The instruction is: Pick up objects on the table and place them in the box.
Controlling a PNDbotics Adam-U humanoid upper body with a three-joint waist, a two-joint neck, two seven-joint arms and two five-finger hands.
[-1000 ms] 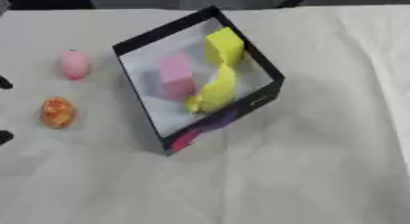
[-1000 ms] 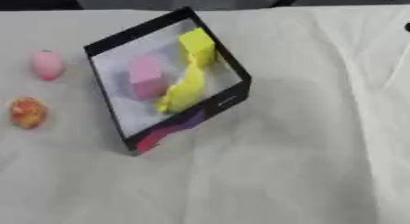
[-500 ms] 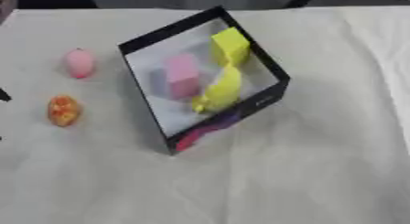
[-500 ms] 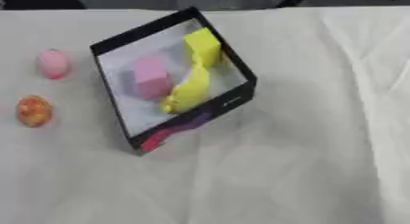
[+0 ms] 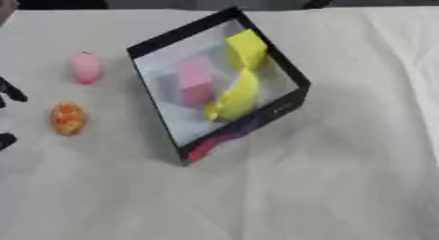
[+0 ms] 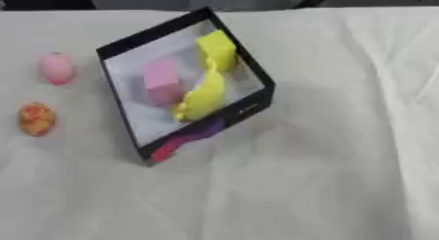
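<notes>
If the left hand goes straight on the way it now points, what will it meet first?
Only dark fingertips of the left hand show at the left edge, pointing right. Probably the orange object comes first, perhaps the pink one; depth is unclear.

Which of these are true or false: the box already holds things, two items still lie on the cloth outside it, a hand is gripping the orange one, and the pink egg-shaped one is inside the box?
1. The box already holds things. True: a pink block and yellow pieces lie inside.
2. Two items lie outside it. True: a pink egg-shaped thing and an orange thing, both left of the box.
3. A hand grips the orange one. False: nothing touches it; only dark fingertips show at the left edge.
4. The pink egg-shaped thing is inside. False: it lies on the cloth.
</notes>
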